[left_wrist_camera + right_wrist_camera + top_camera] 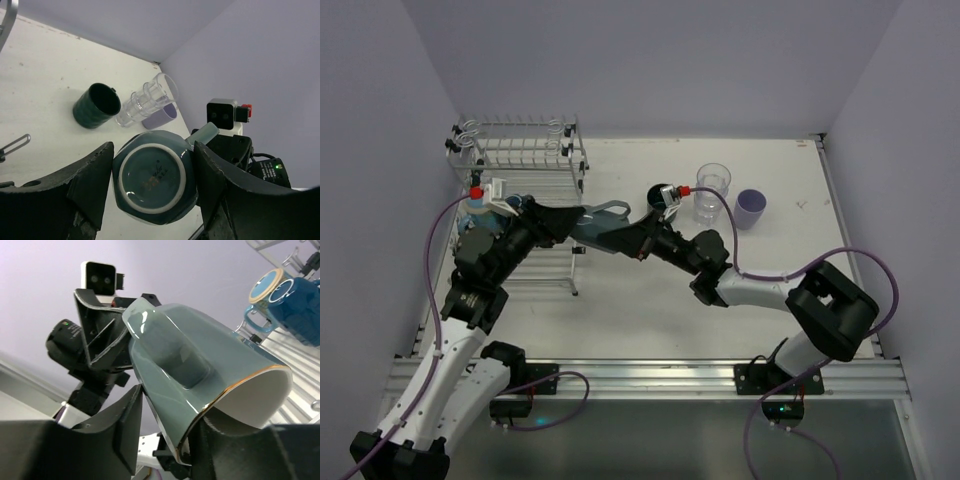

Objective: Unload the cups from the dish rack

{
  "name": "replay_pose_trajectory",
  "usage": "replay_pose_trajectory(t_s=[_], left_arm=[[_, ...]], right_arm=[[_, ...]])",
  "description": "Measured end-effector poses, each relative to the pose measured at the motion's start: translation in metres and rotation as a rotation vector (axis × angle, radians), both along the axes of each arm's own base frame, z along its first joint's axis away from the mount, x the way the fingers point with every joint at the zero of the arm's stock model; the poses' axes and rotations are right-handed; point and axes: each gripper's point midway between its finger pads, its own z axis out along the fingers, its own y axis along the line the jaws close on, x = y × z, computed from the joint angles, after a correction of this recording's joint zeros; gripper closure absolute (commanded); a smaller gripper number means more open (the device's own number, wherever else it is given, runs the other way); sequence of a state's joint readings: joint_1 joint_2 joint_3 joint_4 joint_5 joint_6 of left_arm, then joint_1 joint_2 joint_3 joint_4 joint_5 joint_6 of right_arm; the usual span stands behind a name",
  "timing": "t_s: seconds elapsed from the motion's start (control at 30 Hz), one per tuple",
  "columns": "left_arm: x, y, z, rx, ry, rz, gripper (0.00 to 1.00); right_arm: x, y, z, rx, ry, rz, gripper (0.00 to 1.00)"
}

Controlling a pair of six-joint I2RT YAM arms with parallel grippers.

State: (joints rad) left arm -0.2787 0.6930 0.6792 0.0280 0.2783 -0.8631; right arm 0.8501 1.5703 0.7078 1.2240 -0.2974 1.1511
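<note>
A grey mug (605, 232) hangs in the air between both grippers, right of the dish rack (520, 145). My left gripper (155, 170) is shut on its body, and its base (152, 175) faces that camera. My right gripper (170, 425) is closing on the wall of the mug (200, 360), with one finger inside the mouth and one outside. A blue mug (295, 310) and a light blue mug (265, 287) sit on the rack. A dark green mug (665, 195), clear glass tumblers (712, 190) and a lavender cup (751, 208) stand on the table.
The rack stands at the far left by the left wall. The unloaded cups cluster at the back centre-right; in the left wrist view they are the dark green mug (95, 105), a tumbler (145, 102) and the lavender cup (160, 117). Both arms cross the middle of the table.
</note>
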Motion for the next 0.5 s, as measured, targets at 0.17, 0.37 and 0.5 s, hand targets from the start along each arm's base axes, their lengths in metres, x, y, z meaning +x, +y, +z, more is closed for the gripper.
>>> replay_pose_trajectory(t_s=[0.17, 0.37, 0.5], left_arm=[[-0.012, -0.004, -0.004, -0.033, -0.029, -0.038, 0.53], [-0.02, -0.01, -0.015, 0.0, -0.034, -0.092, 0.15], [-0.021, -0.009, -0.012, 0.047, -0.066, -0.097, 0.01]], right_arm=[[-0.016, -0.007, 0.014, 0.025, -0.032, 0.024, 0.85], [-0.015, -0.012, 0.01, 0.005, -0.024, 0.024, 1.0], [-0.03, -0.022, -0.005, -0.021, -0.004, 0.051, 1.0]])
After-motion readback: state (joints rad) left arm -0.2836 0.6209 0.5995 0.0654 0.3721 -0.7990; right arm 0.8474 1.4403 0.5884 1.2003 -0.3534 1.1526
